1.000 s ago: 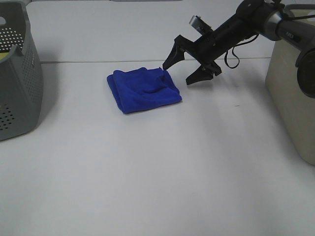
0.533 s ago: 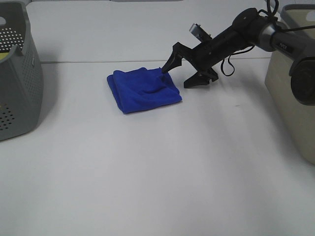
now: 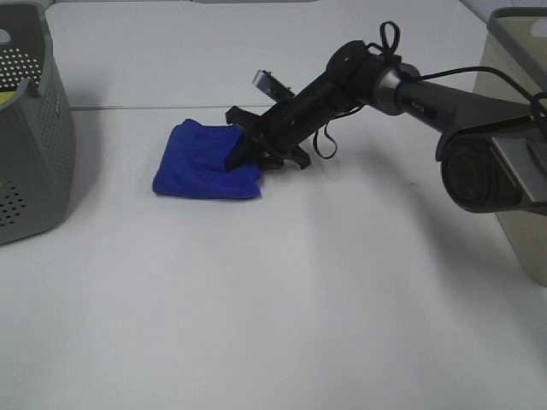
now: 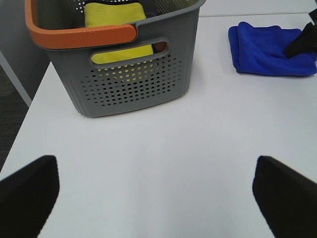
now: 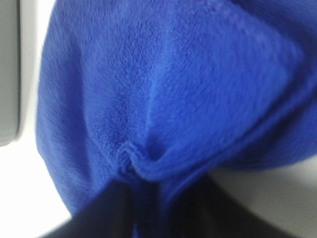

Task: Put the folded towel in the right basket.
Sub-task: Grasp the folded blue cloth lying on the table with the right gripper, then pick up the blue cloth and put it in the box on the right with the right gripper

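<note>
The folded blue towel lies on the white table, left of centre. My right gripper reaches across low from the right and is shut on the towel's right edge. The right wrist view is filled by the blue towel, its cloth bunched into a fold between the dark fingers. The beige right basket stands at the table's right edge. My left gripper is open and empty, far from the towel.
A grey perforated basket with an orange handle stands at the left edge and holds a yellow cloth. A seam in the table runs across behind the towel.
My right gripper has dropped low and moved left into the towel's right edge. The towel has slid left and bunched up. The jaws have come together on its edge.
</note>
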`<action>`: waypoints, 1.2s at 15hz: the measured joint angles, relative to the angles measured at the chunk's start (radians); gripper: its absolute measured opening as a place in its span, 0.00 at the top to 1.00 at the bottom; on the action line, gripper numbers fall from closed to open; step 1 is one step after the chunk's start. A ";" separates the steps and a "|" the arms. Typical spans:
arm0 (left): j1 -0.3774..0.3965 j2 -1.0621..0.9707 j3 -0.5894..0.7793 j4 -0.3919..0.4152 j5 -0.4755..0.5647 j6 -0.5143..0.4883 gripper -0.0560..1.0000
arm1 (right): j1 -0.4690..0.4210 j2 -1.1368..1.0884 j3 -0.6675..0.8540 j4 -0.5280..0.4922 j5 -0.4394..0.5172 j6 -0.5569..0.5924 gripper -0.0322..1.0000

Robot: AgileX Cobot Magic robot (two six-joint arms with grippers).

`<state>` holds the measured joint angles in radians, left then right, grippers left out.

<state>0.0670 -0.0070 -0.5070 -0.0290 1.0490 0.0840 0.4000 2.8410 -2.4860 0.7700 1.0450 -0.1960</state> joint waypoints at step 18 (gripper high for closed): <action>0.000 0.000 0.000 0.000 0.000 0.000 0.01 | -0.131 -0.500 -0.088 -0.383 0.172 0.050 0.87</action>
<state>0.0670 -0.0070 -0.5070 -0.0290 1.0490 0.0840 0.2690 2.3410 -2.5740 0.3870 1.2170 -0.1460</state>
